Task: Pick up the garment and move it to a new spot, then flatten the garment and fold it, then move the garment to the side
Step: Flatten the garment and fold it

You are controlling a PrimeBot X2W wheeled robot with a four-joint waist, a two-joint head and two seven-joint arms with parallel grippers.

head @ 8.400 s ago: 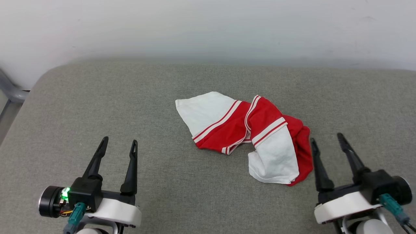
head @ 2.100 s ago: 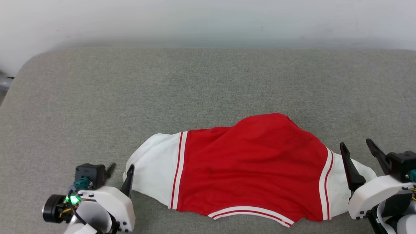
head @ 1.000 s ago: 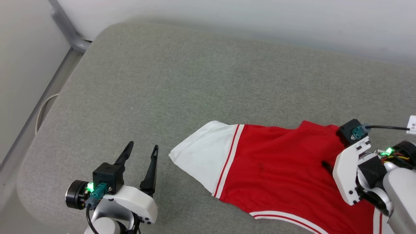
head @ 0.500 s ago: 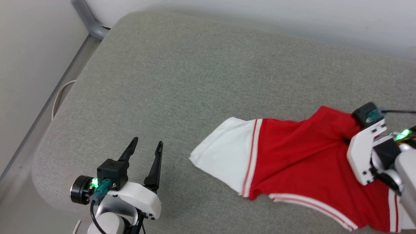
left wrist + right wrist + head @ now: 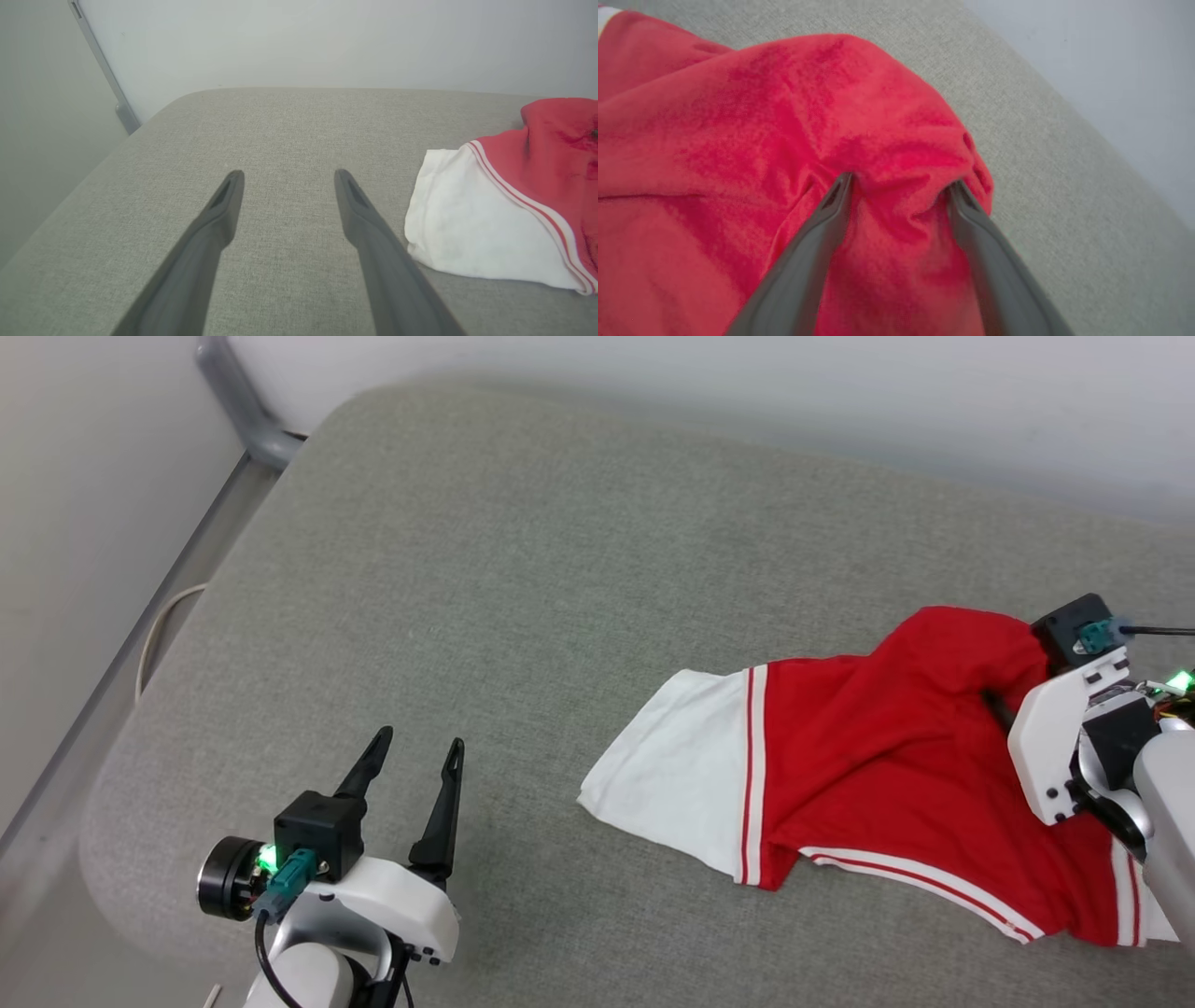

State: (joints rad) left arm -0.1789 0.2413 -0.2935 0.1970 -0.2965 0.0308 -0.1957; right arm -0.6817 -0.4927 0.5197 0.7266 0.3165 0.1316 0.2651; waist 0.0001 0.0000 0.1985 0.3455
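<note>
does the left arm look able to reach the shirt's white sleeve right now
Probably yes: the left gripper stands open and empty, and just bare grey cushion lies between it and the white sleeve to its right.

Red shirt (image 5: 868, 756) lies rumpled on the grey cushion (image 5: 467, 569) to my right, white sleeve (image 5: 672, 793) flat, far edge humped, probably face-down.

No text, label, brand or number readable in any view — the garment (image 5: 868, 775) shows plain red and white cloth, striped trim, no print legible.
</note>
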